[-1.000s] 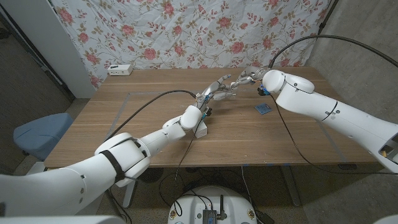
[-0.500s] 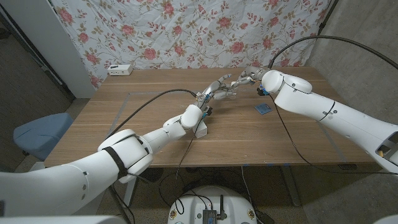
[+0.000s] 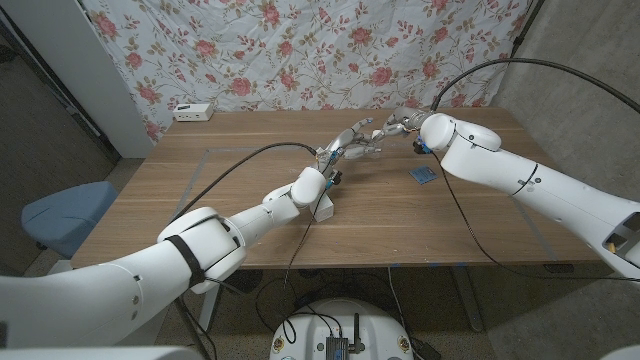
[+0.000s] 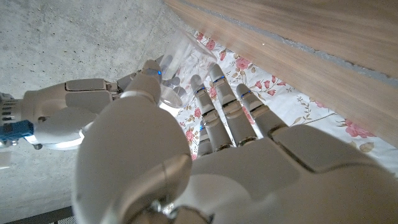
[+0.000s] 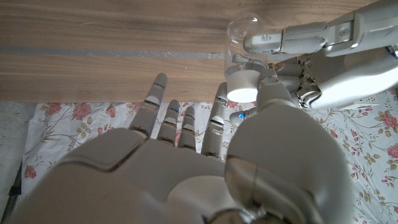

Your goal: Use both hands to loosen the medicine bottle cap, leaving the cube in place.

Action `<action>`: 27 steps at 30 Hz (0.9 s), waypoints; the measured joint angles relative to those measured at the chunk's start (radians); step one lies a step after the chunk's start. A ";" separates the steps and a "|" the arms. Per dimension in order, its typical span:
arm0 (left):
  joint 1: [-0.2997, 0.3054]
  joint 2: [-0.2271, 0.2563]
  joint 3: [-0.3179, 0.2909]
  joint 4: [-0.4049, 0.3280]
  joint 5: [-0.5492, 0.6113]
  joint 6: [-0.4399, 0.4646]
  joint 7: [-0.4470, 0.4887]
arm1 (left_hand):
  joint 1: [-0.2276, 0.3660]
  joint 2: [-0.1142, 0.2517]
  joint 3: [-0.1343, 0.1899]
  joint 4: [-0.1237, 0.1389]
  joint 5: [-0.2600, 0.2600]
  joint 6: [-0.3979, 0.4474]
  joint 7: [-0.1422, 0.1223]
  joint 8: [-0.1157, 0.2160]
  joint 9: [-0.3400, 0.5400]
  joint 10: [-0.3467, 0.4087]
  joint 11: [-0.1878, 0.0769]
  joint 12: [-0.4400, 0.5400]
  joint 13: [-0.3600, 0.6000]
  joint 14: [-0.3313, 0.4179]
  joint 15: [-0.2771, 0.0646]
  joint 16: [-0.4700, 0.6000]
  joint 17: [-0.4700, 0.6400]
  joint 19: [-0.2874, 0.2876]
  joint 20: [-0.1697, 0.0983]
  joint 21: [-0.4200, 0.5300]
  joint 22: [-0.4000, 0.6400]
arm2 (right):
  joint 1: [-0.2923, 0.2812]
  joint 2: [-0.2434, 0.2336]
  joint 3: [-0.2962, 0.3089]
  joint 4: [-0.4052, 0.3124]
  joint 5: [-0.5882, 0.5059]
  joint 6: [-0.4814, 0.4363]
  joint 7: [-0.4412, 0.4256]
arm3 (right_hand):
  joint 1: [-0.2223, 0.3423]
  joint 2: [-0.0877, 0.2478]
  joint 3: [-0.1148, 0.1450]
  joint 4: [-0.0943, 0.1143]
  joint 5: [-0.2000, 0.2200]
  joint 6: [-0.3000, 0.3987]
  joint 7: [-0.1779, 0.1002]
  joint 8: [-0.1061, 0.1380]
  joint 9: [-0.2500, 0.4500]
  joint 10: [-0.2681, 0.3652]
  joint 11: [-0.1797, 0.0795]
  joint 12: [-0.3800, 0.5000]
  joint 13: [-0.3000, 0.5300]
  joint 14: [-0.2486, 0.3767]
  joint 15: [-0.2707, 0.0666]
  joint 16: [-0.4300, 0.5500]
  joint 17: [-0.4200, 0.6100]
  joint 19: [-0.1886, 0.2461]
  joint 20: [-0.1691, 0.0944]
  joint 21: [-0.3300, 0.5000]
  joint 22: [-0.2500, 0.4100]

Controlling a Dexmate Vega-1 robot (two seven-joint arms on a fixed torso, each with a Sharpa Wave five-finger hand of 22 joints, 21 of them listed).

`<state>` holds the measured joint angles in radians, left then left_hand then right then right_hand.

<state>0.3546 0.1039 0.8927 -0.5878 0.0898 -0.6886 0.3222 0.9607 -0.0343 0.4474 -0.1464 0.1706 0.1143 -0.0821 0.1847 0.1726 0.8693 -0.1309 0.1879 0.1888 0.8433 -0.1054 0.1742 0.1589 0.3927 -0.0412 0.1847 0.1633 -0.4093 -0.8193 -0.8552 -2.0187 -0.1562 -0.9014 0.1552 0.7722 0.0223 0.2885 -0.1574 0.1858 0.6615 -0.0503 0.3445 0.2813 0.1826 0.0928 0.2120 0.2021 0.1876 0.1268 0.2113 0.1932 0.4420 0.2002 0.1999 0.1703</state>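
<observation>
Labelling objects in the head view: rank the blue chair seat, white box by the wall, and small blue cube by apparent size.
1. Blue chair seat, largest.
2. White box.
3. Small blue cube, looks slightly smaller than the box; close, and the box sits farther away.

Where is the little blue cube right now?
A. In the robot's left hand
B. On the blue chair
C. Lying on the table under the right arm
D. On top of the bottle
C. The cube lies on the table beside the right arm, while both hands meet at the bottle farther back.
</observation>
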 measured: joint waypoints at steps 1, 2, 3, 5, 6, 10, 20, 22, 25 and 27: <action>0.000 0.000 0.000 -0.001 0.000 0.001 0.000 | 0.000 0.000 0.000 0.000 0.000 0.000 0.000 0.000 0.000 0.000 0.000 0.000 0.000 0.000 0.000 0.000 0.000 0.000 0.000 0.000 0.000 | 0.000 0.000 0.000 0.000 0.000 0.000 0.000 | 0.002 0.002 0.000 0.000 0.000 0.000 0.000 0.005 0.000 0.000 0.000 0.000 0.000 0.000 0.000 0.000 0.000 0.000 0.000 0.000 0.000; 0.002 0.001 0.000 -0.004 0.000 0.001 0.000 | -0.001 -0.001 0.000 0.000 0.000 0.000 0.000 0.000 0.000 0.002 -0.002 0.000 0.000 0.000 0.000 0.000 0.000 0.000 0.000 0.000 0.000 | -0.001 0.000 0.000 -0.001 -0.001 -0.001 -0.001 | 0.002 0.002 0.000 0.000 0.000 0.003 -0.003 0.008 0.000 0.000 0.000 0.000 0.000 0.000 0.000 0.000 0.001 0.000 0.000 0.000 0.000; 0.002 0.001 0.000 -0.004 0.000 0.002 0.000 | -0.001 -0.001 0.000 0.000 0.000 0.000 0.000 0.000 0.000 0.002 -0.002 0.000 0.000 0.000 0.000 0.000 0.000 0.000 0.000 0.000 0.000 | -0.001 0.000 0.000 -0.001 -0.001 -0.001 -0.001 | 0.002 0.002 0.000 0.000 0.000 0.007 -0.007 0.008 0.000 0.000 0.000 0.000 0.000 0.000 0.000 0.000 0.004 0.000 0.000 0.000 0.000; 0.005 0.003 0.000 -0.011 0.000 0.004 0.001 | -0.001 -0.001 0.000 0.000 0.003 0.000 0.000 0.000 0.000 0.002 -0.002 0.000 0.000 0.000 0.000 0.000 0.000 0.000 0.000 0.000 0.001 | -0.002 0.000 0.000 -0.003 -0.002 -0.004 -0.002 | 0.002 0.002 0.000 0.000 0.000 0.012 -0.005 0.014 0.004 0.004 -0.004 0.000 0.000 0.007 0.000 0.007 0.005 0.000 0.000 0.000 0.000; 0.006 0.004 0.000 -0.013 0.000 0.006 0.001 | -0.001 -0.001 0.000 0.000 0.003 0.000 0.000 0.000 0.000 0.002 -0.002 -0.001 0.000 0.000 0.000 0.000 0.000 0.000 0.000 0.000 0.002 | -0.003 0.000 0.000 -0.004 -0.003 -0.005 -0.002 | 0.004 0.004 0.001 -0.001 0.000 0.014 -0.004 0.015 0.005 0.004 -0.004 0.000 0.000 0.007 0.000 0.007 0.005 0.000 0.000 0.000 0.000; 0.011 0.008 0.000 -0.023 0.000 0.011 0.001 | -0.001 -0.001 0.000 0.000 0.004 0.000 0.000 0.000 0.000 0.002 -0.002 -0.002 0.000 0.000 0.000 0.000 0.000 0.000 0.000 0.000 0.002 | -0.005 -0.001 0.000 -0.009 -0.005 -0.007 -0.005 | 0.013 0.007 0.004 -0.004 0.000 0.018 -0.007 0.015 0.005 0.007 -0.007 0.000 0.000 0.007 0.000 0.007 0.005 0.000 0.000 0.000 0.000; 0.024 0.018 -0.006 -0.051 0.004 0.022 0.002 | 0.000 0.000 -0.001 -0.001 0.003 0.004 0.004 0.000 0.000 0.002 -0.002 0.001 0.000 0.000 0.000 0.000 0.000 0.000 0.000 0.000 0.002 | -0.012 -0.002 0.001 -0.019 -0.009 -0.014 -0.014 | 0.018 0.010 0.008 0.000 0.000 0.043 -0.014 0.037 0.009 0.021 -0.014 0.000 0.000 0.013 -0.006 0.008 0.005 0.005 -0.005 0.000 0.000; 0.026 0.019 -0.007 -0.055 0.005 0.024 0.002 | 0.001 0.001 0.001 0.001 0.003 0.005 0.005 0.000 0.000 0.002 -0.002 0.001 -0.001 0.000 0.000 0.000 0.000 0.000 0.000 0.000 0.002 | -0.013 -0.003 0.002 -0.020 -0.011 -0.016 -0.017 | 0.018 0.010 0.009 -0.001 0.000 0.053 -0.018 0.040 0.009 0.025 -0.010 0.000 0.000 0.016 -0.009 0.008 0.005 0.005 -0.005 0.000 0.000; 0.029 0.021 -0.009 -0.061 0.006 0.026 0.002 | 0.001 0.001 0.002 0.002 0.003 0.005 0.005 0.000 0.000 0.002 -0.002 0.001 -0.001 0.000 0.000 0.000 0.000 0.000 0.000 0.000 0.002 | -0.015 -0.003 0.002 -0.023 -0.012 -0.018 -0.020 | 0.025 0.011 0.012 -0.004 0.000 0.059 -0.023 0.044 0.012 0.029 -0.011 0.000 0.000 0.020 -0.013 0.008 0.005 0.005 -0.005 0.000 0.000; 0.030 0.023 -0.009 -0.064 0.007 0.028 0.002 | 0.001 0.001 0.002 0.002 0.003 0.005 0.005 0.000 0.000 0.002 -0.002 0.001 -0.001 0.000 0.000 0.000 0.000 0.000 0.000 0.000 0.002 | -0.018 -0.003 0.003 -0.025 -0.013 -0.019 -0.022 | 0.025 0.011 0.012 -0.004 0.000 0.068 -0.022 0.048 0.013 0.031 -0.013 0.000 0.000 0.024 -0.017 0.008 0.005 0.009 -0.009 0.000 0.000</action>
<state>0.3848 0.1265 0.8833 -0.6518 0.0970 -0.6606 0.3242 0.9614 -0.0336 0.4491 -0.1446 0.1737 0.1198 -0.0767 0.1847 0.1726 0.8715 -0.1331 0.1888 0.1879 0.8433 -0.1054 0.1742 0.1588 0.3927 -0.0412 0.1847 0.1654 -0.4270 -0.8223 -0.8524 -2.0438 -0.1689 -0.9204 0.1329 0.7969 0.0330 0.3007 -0.1616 0.1856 0.7294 -0.0720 0.3923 0.2946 0.2133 0.0802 0.2120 0.2021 0.2112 0.1102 0.2188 0.1980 0.4511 0.1911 0.1999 0.1703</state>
